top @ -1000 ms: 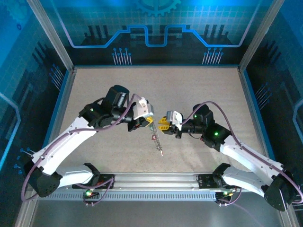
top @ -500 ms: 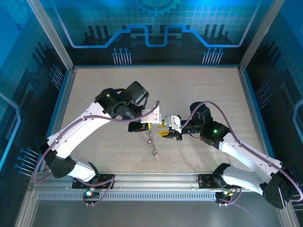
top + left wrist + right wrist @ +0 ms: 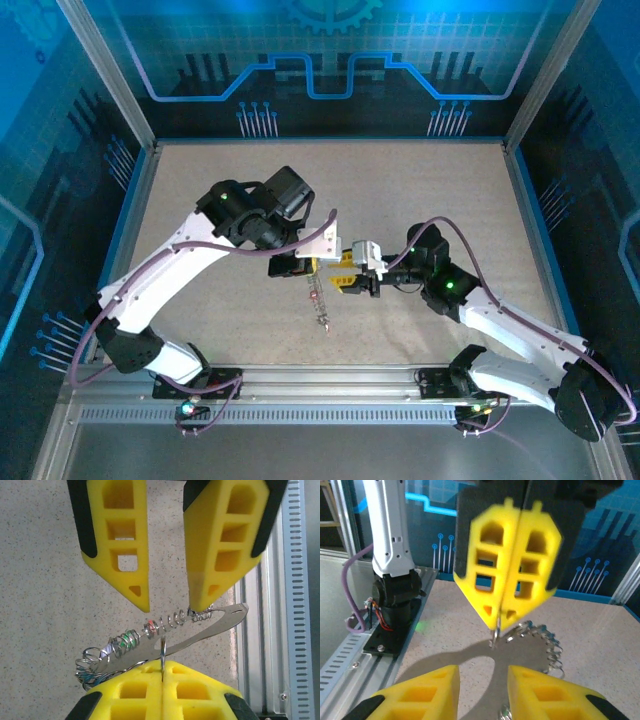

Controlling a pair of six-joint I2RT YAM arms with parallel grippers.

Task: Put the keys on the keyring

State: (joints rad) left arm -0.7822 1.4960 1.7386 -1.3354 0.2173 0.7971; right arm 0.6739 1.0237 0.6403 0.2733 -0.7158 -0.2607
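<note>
Yellow, black-backed fingers of the left gripper (image 3: 162,672) are pressed tight together. They pinch a thin dark-grey round metal keyring (image 3: 162,653) at their very tips. The keyring is seen edge-on, as a fine upright wire sticking out from btwn the jaws.

Facing it tip to tip is the right gripper (image 3: 169,602), w/ the same yellow fingers. Its jaws are spread apart w/ nothing btwn them.

Just beyond the L jaws' tips, in the gap btwn the two grippers, runs a silvery coiled wire string (image 3: 170,622). Tiny keys w/ green and red heads (image 3: 131,639) sit along it, too small to make out in detail. One end of the coil lies right at the tip of one R finger (image 3: 202,597). The other end bunches into a tangle of small wire loops (image 3: 89,664) beside the L jaws. A flat grey strip (image 3: 227,619) lies alongside the coil; can't tell what it is.

From the top cam, the coil trails from under the L jaws over the speckled beige tabletop (image 3: 420,190). Whether it touches the surface can't be told.
</note>
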